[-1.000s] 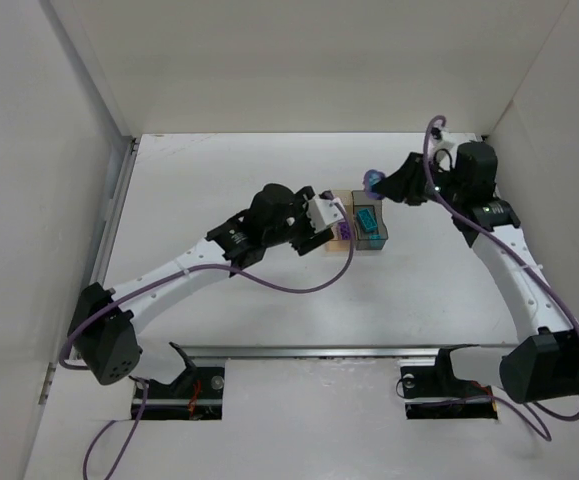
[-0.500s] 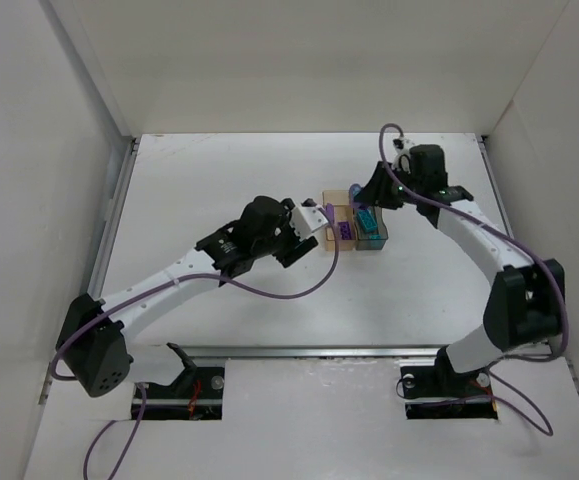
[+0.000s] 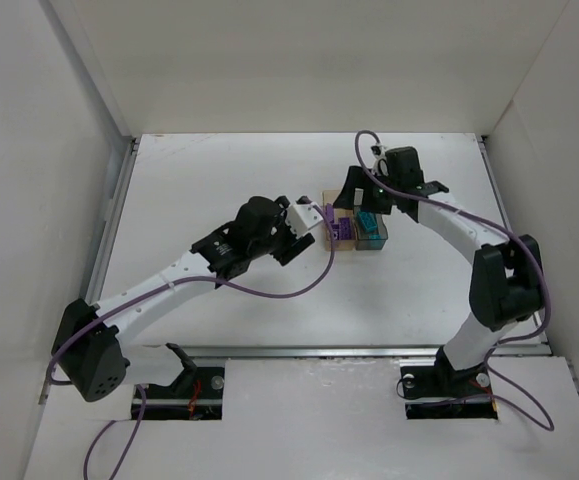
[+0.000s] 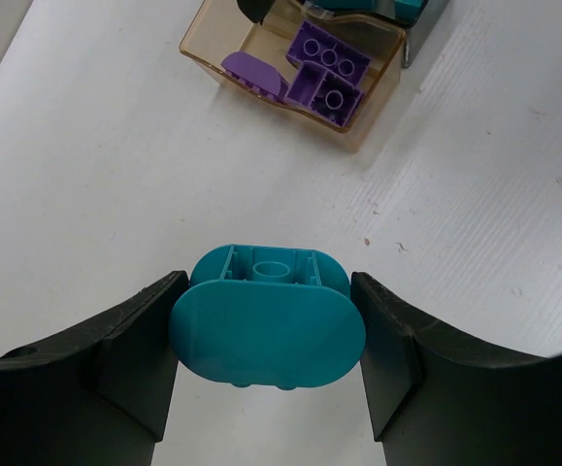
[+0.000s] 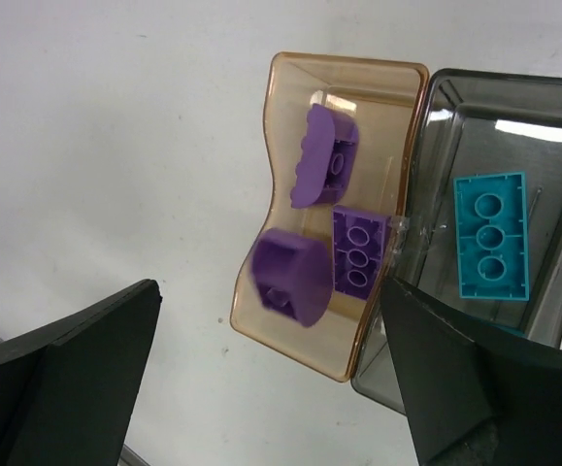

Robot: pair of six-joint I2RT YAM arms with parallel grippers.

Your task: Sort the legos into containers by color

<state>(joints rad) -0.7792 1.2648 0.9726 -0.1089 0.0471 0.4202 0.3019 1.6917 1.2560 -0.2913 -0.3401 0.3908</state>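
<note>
Just short of the amber bin, the left gripper is clamped on a rounded teal lego, pinching it across its curved ends. Light, hard and slick, the piece could pivot there; its flat sides would likely hold surer. The right gripper hangs wide open and empty above both bins. A blurred purple lego below it is perhaps resting in the amber one. The grey bin holds a teal brick.
</note>
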